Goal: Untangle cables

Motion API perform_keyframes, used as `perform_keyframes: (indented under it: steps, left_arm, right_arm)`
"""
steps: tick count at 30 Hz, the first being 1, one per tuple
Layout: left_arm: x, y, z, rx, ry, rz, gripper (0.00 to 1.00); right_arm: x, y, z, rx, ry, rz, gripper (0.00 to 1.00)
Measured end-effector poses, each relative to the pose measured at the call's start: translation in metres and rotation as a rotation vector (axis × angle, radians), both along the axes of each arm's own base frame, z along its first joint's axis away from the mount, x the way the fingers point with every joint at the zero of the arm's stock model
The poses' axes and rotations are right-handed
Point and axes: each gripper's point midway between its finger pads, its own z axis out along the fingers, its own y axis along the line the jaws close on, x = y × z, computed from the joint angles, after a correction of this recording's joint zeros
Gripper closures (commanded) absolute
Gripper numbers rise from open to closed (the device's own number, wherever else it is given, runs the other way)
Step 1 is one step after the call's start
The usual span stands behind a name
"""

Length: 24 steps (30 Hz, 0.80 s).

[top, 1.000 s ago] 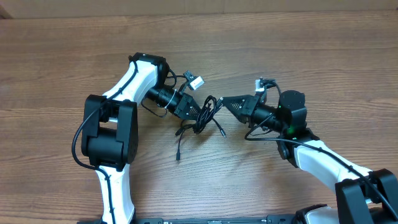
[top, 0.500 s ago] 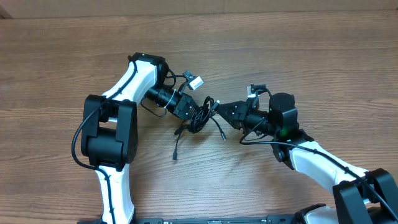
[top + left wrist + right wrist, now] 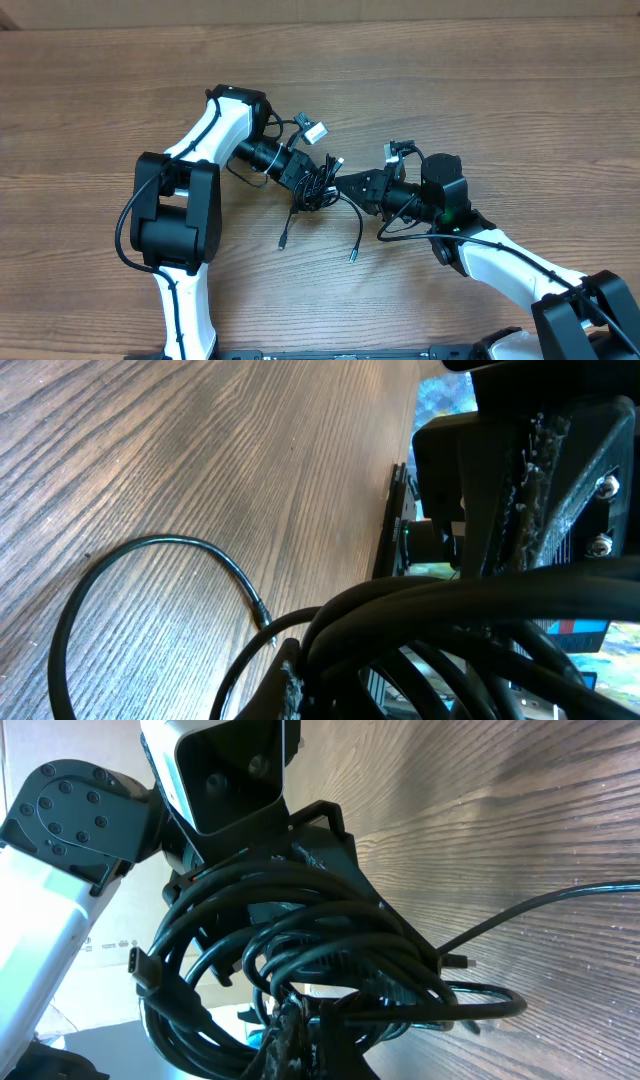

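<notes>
The cables are a bunch of thin black cords held just above the wooden table between both grippers. My left gripper is shut on the bunch from the left. My right gripper is shut on it from the right, its fingertips almost meeting the left one's. Two loose ends hang down onto the table, one with its plug at the lower left and one at the lower right. In the right wrist view the coiled cables wrap around my fingers. In the left wrist view the cables fill the foreground.
The table is bare wood. A white-faced wrist camera sits on the left arm behind the bunch. The right arm's thicker cable loops near its wrist. The left arm's base stands at the front left.
My right gripper has moved left, into the bunch and close to the left gripper. The bunch has tightened and one loose end has dropped farther toward the front.
</notes>
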Motion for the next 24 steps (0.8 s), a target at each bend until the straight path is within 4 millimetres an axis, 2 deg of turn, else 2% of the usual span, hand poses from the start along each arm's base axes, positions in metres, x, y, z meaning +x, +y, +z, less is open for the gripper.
perform_keyframes:
  steps: [9, 16, 19, 24]
  left_arm:
    - [0.000, 0.000, -0.001, 0.005, -0.001, -0.003, 0.96]
    - [-0.001, 0.002, -0.004, 0.025, -0.006, -0.011, 0.96]
    - [-0.001, 0.003, -0.004, 0.028, -0.006, -0.012, 0.96]
    - [-0.002, 0.001, -0.005, 0.031, -0.009, -0.019, 0.96]
  right_arm:
    - [0.008, -0.007, -0.001, -0.029, -0.053, -0.023, 0.96]
    - [0.030, -0.036, 0.000, -0.037, -0.068, -0.114, 0.96]
    - [0.037, -0.041, 0.010, -0.016, -0.118, -0.133, 0.96]
    - [0.038, -0.036, 0.044, 0.063, -0.245, -0.099, 0.96]
